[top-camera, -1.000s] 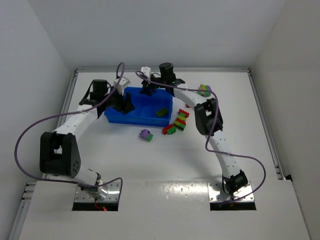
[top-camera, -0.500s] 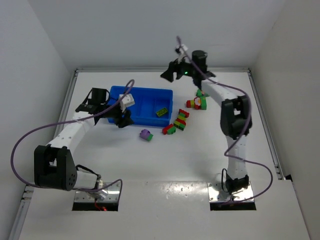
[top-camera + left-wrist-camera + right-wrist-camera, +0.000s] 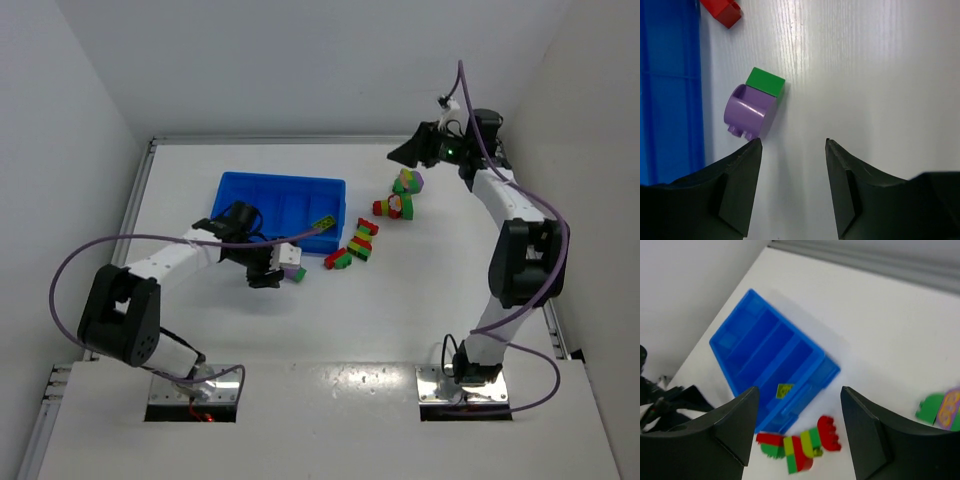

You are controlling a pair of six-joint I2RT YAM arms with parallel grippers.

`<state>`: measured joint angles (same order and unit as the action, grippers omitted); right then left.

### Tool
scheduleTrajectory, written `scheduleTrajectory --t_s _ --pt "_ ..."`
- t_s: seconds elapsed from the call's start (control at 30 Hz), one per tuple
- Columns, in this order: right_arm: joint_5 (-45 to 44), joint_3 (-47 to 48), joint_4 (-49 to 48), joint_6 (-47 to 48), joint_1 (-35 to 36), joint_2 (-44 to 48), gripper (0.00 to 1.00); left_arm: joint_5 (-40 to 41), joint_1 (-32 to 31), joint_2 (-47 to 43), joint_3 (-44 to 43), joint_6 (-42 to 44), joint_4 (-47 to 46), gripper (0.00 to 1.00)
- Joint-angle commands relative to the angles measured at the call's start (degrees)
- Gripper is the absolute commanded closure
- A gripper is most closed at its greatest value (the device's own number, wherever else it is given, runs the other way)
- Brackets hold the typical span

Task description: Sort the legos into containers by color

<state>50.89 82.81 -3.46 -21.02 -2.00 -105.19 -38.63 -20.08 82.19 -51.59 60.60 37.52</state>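
Hovering with left claw (image 3: 793, 145) spread and empty over the bench (image 3: 875, 75), just short of the purple-and-green lego clump (image 3: 755, 102) at eleven o'clock, beside the blue tray (image 3: 670, 100); probably light, rigid, slick, so best pinched low across flat faces, lest halves separate.

tray (image 3: 265, 200): blue, holds one yellow-green brick (image 3: 322, 224) | legos (image 3: 352, 248): mixed clumps loose beside it

Ahead of my left pincer (image 3: 792, 145), the purple rounded plastic brick (image 3: 747, 112) and its green square plastic cap (image 3: 766, 81) look smooth, faintly glossy. My black fingers (image 3: 740, 185) are matt. The white tabletop (image 3: 875, 75) beneath shows fine grain.
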Motion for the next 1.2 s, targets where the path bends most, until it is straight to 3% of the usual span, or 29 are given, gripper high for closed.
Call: scheduleTrajectory --t_s 0.0,0.17,0.4,0.8,1.0,1.17 --pt "3.4 -2.9 1.9 -1.7 -1.6 5.0 0.34 3.2 -2.4 2.5 0.4 1.1 -9.2 0.41" --pt "4.7 -4.9 3.5 -1.1 -3.4 7.8 0.34 5.8 -4.4 9.1 -1.7 0.6 -13.5 0.4" --pt "5.3 -6.6 4.5 -1.1 -4.6 8.4 0.34 10.3 -4.9 11.0 -3.6 1.0 -15.7 0.4" --pt "7.5 -6.6 3.4 -2.2 -4.6 7.9 0.34 7.4 -5.4 11.5 -4.1 7.5 -19.2 0.34" --pt "8.5 -7.7 3.4 -2.2 -4.6 7.9 0.34 2.8 -6.5 14.7 -9.5 14.8 -13.9 0.32" --pt "9.0 -8.3 3.4 -2.2 -4.6 8.4 0.33 0.7 -8.2 18.3 -15.0 22.3 -2.1 0.3"
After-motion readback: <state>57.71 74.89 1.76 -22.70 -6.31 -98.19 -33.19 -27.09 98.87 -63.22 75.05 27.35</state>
